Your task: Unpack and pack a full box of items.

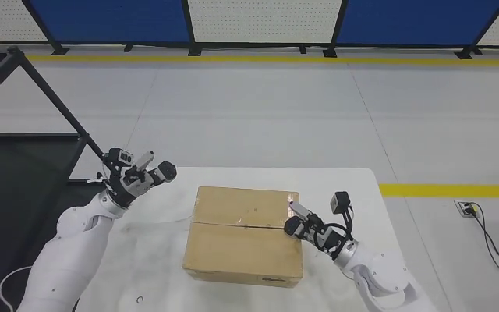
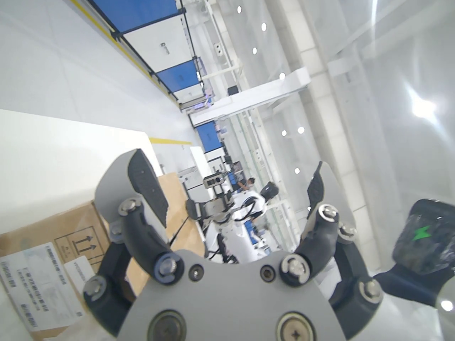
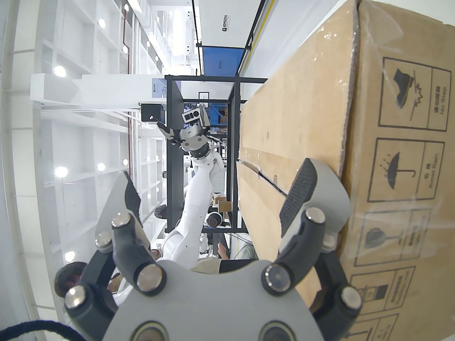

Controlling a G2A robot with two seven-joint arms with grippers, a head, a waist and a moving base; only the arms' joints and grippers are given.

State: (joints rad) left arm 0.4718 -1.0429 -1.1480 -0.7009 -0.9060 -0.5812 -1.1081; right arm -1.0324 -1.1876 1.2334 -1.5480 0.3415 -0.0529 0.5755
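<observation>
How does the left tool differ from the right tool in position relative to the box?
The left tool hangs apart from the box, off its left side; the right tool is at the box's right edge, by the flap seam. The left tool is higher than the box top; the right tool is level with its edge. Both are open and empty.

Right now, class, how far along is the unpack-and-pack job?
Nothing looks done: the cardboard box sits on the table with its top flaps closed along the centre seam. In hand: the right gripper is open at the box's edge by that seam, holding nothing; the left gripper is open and empty, off to the box's other side. Left: opening, unpacking, repacking.
</observation>
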